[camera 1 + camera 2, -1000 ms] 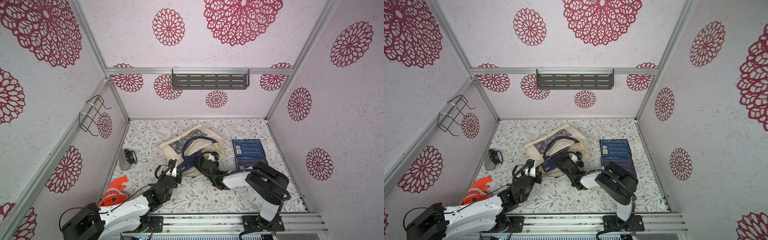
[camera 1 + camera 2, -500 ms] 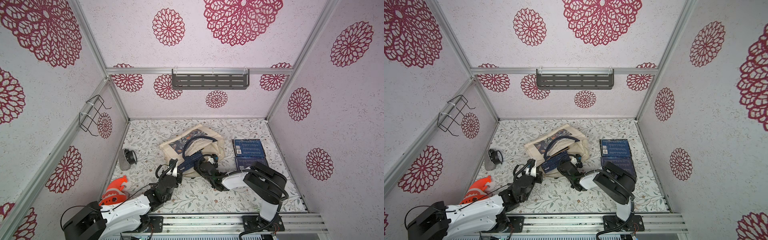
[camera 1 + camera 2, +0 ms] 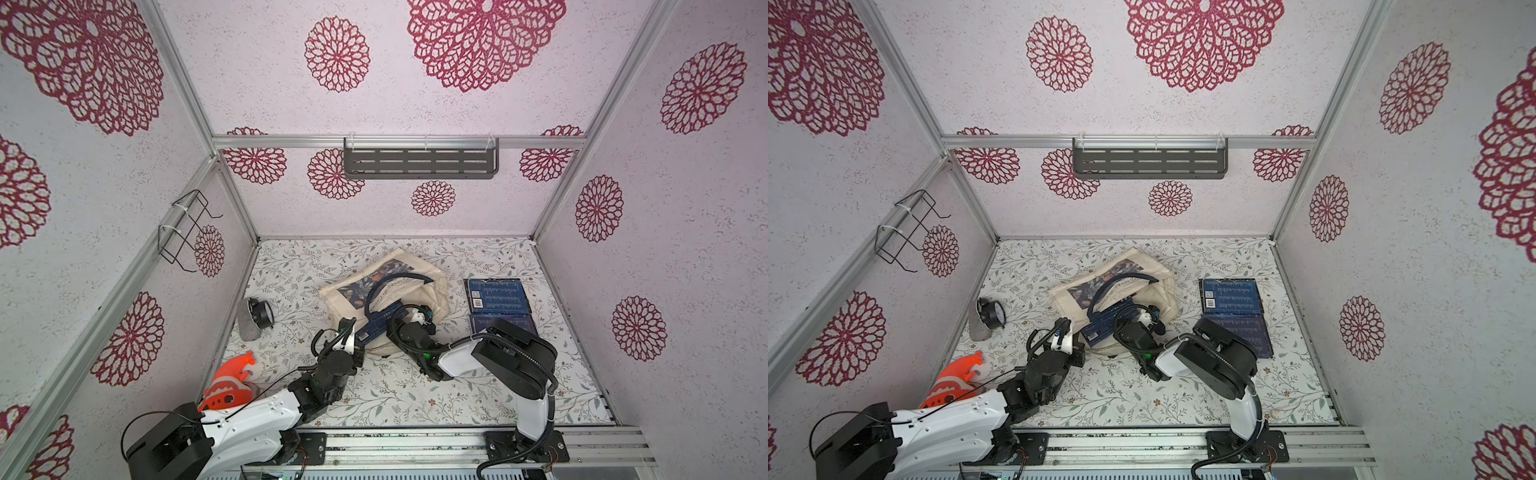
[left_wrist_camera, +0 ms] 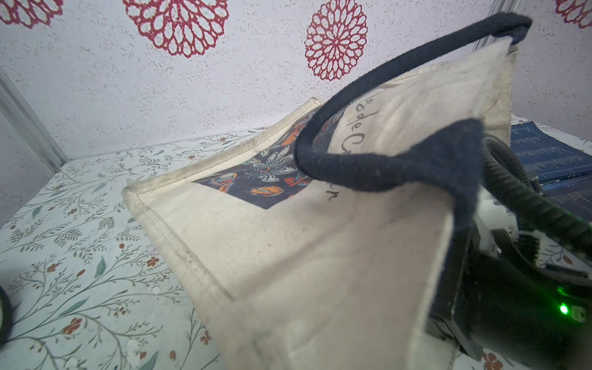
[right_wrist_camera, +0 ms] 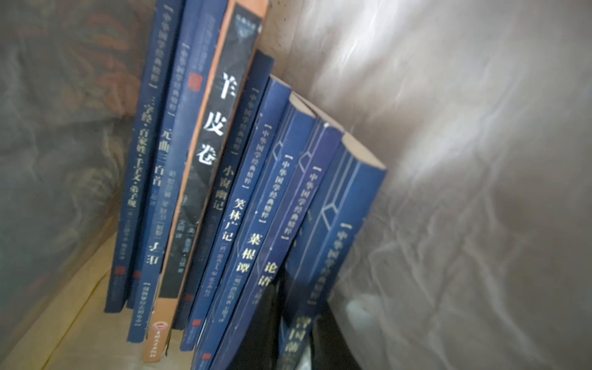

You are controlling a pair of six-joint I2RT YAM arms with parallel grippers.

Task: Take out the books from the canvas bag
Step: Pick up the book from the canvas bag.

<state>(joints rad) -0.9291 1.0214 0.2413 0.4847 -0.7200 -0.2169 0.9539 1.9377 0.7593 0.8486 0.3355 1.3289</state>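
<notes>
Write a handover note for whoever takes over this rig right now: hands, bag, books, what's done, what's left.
Left hand: shut on the canvas bag at its mouth edge, holding it up.
Right hand: inside the bag, fingers against both sides of the end blue book in the row of books.
Done: two blue books lie on the table beside the bag.
Left: pull this book out, then the rest, including the orange-edged book.

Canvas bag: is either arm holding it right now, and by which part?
Yes. The left arm's shut jaws seem to pinch the canvas bag by the rim of its open mouth, beside the base of a navy handle.
</notes>
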